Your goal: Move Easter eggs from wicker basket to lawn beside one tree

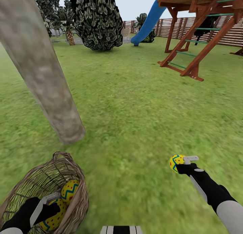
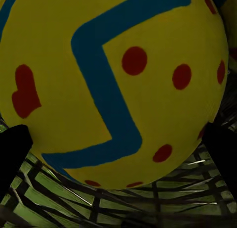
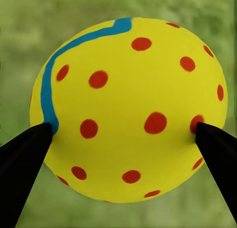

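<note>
While two of the three eggs sit low in the round, open-weave brown wicker basket [image 1: 13, 196] at the robot's left, the left claw [image 1: 47, 202] reaches down inside it. The left wrist view has a yellow egg with a blue zigzag band and red dots [image 2: 116, 84] sitting between the two dark fingertips [image 2: 12, 149] with the weave beneath it; the tips lie at its flanks, but I cannot tell whether they press on it or merely flank it. In the head view this egg [image 1: 52, 221] lies at the basket's bottom, and a second yellow zigzag egg [image 1: 70, 190] rests just above it against the basket wall.

Off to the right, at about the same nearness, the right claw [image 1: 184, 163] is closed on the third yellow, red-dotted egg [image 1: 176, 162], held in the air over the mottled green lawn [image 1: 135, 125]. The right wrist view shows both fingertips [image 3: 24, 154] touching the egg's sides [image 3: 128, 109], grass blurred behind.

Just beyond the basket stands the thick, grey-brown mottled tree trunk [image 1: 44, 78], its foot meeting the grass near the basket's rim. Farther off are a dark, dense bush [image 1: 98, 21], a red-brown wooden climbing frame [image 1: 199, 31] with a blue slide [image 1: 148, 21], and a slatted fence [image 1: 216, 32].

My reading: the step in hand is unloading, with one egg out and not yet set down and two left in the basket. The next move calls for carrying the right-hand egg leftward and lowering it onto the grass by the trunk's foot before letting go, so it does not roll; the left claw needs a firm pinch on its egg, then a lift clear of the rim.
</note>
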{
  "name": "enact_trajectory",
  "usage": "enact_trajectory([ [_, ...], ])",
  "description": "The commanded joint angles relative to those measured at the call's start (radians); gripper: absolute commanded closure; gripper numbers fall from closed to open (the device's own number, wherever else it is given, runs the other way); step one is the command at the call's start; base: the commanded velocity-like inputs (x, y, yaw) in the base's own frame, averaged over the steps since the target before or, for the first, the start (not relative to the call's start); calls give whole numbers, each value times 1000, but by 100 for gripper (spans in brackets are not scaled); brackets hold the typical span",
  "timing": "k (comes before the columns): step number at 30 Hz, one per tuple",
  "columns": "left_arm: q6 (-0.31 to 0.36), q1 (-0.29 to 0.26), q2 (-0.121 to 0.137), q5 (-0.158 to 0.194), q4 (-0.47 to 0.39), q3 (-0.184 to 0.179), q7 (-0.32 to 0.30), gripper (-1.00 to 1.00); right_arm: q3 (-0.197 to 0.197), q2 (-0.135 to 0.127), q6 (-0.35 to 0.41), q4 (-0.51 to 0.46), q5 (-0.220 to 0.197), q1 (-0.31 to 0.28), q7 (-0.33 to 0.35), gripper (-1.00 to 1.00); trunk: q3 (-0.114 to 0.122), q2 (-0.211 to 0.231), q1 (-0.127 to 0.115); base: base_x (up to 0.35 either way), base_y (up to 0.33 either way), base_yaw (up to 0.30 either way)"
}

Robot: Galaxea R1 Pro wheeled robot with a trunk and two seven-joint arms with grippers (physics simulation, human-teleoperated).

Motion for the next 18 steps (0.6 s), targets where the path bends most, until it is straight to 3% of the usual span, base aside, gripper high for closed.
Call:
enact_trajectory([
  [1, 6, -1, 0, 11, -1, 3, 1, 100, 5, -1, 4, -1, -8, 0, -3, 100, 3, 0, -1, 0, 0, 0],
  [15, 5, 0, 0, 11, -2, 3, 1, 100, 6, 20, 4, 3, -8, 0, -3, 100, 57, 3, -7, 0, 0, 0],
  [18, 5, 0, 0, 13, -4, 3, -2, 100, 15, 20, 4, 3, -8, 0, -3, 100, 57, 3, -7, -25, 0, 0],
])
